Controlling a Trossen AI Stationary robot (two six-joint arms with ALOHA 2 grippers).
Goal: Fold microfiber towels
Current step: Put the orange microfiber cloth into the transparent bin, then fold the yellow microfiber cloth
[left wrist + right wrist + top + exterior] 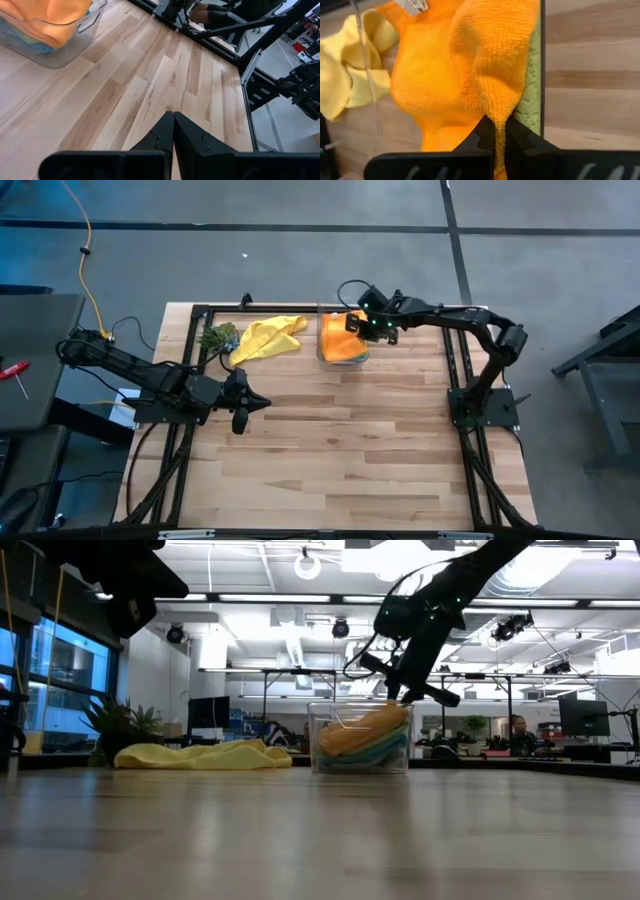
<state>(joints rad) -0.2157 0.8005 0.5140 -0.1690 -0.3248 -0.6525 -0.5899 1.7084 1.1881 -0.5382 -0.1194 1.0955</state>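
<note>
A clear plastic box (322, 358) stands at the far middle of the table and holds a stack of towels. An orange towel (455, 70) lies on top, with a lime green one (531, 100) and a teal one (375, 752) beneath it. My right gripper (496, 126) is over the box, shut on the orange towel. A yellow towel (268, 338) lies crumpled on the table left of the box. My left gripper (256, 402) hovers shut over the table's left middle and holds nothing. My right gripper pinches a raised fold of the orange towel (496, 111) between its two fingers, slanting down from above over the box's right side. The cloth rises to a peak at the fingers (398, 710). The rest of it lies on the stack in the box.
A small green leafy clump (218, 336) sits at the far left, beside the yellow towel. Black frame rails (196, 360) run along the table's left, right and far edges. Bare wood spreads over the near half of the table (340, 460).
</note>
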